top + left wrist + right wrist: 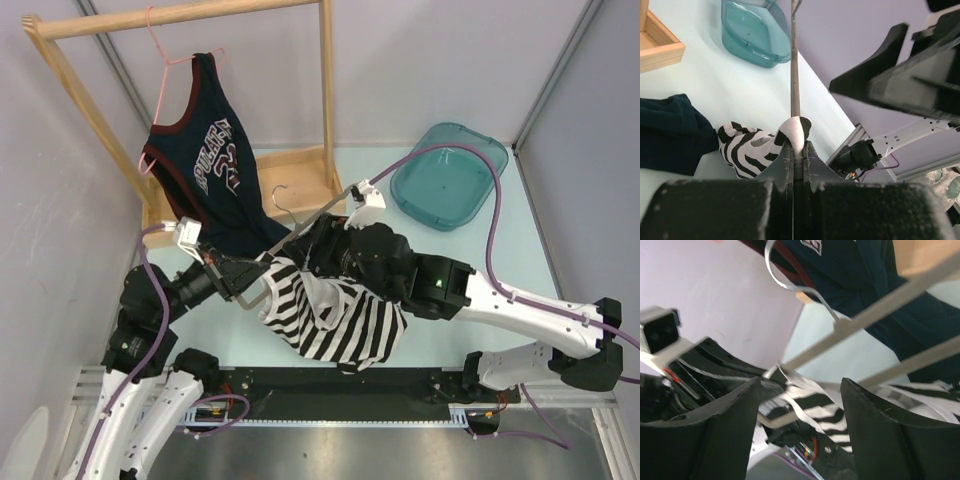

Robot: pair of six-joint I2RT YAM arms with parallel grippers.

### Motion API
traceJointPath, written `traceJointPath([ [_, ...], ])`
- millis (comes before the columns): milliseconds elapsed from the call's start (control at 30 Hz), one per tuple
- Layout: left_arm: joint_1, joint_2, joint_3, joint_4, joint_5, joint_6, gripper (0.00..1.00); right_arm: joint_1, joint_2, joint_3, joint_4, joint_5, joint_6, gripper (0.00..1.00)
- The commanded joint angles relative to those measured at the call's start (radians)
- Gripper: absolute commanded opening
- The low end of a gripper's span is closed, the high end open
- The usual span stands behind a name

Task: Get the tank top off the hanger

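Tank top, zebra-striped, droops bunched from grey hanger.

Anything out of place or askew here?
The striped tank top hangs bunched and lopsided from the grey hanger, which the left gripper holds tilted by one end. The right gripper is open beside it. Nothing spilled.

Top view: right arm covers the upper black-and-white striped tank top and the right pincer. The thin grey wire hanger runs off left wrist view's top edge; blurred in right wrist view.
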Motion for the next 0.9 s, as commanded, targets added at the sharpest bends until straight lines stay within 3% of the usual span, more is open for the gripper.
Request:
traceJointPath([
  [0,-0.003,-0.010,0.049,0.024,-0.008,0.038,0.00,0.003,0.011,0.056,0.107,0.100,-0.002,0.68],
  [533,-0.004,-0.026,0.057,0.093,0.042,0.017,0.00,0.003,0.100,0.066,0.136,0.130,0.056,0.66],
  [700,-0.004,-0.020,0.054,0.116,0.056,0.009,0.00,-0.023,0.110,0.060,0.178,0.150,0.021,0.60],
  [867,-0.003,0.004,0.068,0.133,0.111,-0.012,0.00,-0.078,0.129,0.056,0.202,0.071,0.043,0.52],
])
